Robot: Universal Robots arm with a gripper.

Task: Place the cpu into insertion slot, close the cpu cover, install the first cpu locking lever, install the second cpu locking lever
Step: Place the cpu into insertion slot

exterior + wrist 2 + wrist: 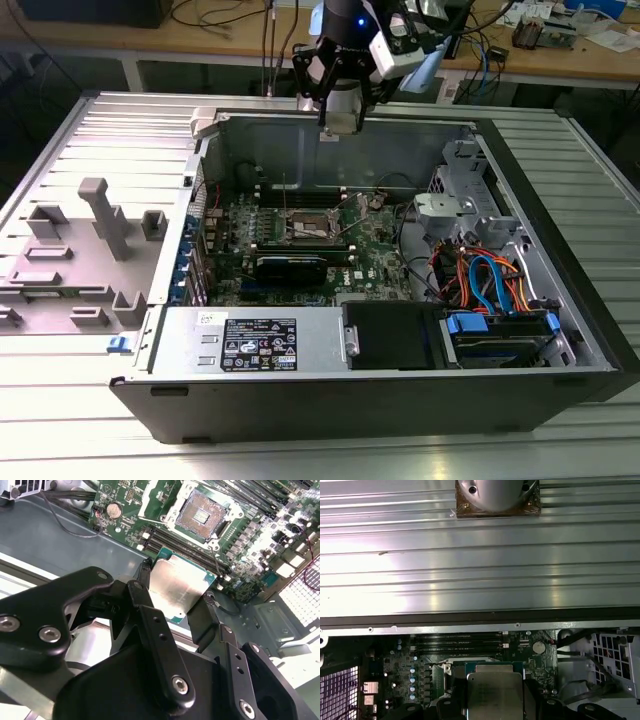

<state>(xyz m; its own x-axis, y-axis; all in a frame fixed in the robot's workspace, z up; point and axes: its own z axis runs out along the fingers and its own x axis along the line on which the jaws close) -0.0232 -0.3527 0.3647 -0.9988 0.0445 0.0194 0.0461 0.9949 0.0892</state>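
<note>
My gripper (340,122) hangs above the back wall of the open computer case (330,400). It is shut on the cpu (180,580), a flat square chip with a dull silvery top, pinched at two opposite edges between black fingers (145,577). In the first wrist view the cpu (495,692) also sits in the gripper (495,702), over the motherboard's edge. The insertion slot (202,515) lies uncovered on the board with its dark pin field showing, some way off from the chip; in the exterior view the insertion slot (305,228) is mid-board. The cpu cover (152,497) seems swung open beside the slot.
Long black memory slots (175,542) run beside the socket. A long black card (290,266) lies in front of it. Drive bays with orange and blue cables (490,285) are at the exterior view's right. A grey fixture tray (80,250) stands outside the case at its left.
</note>
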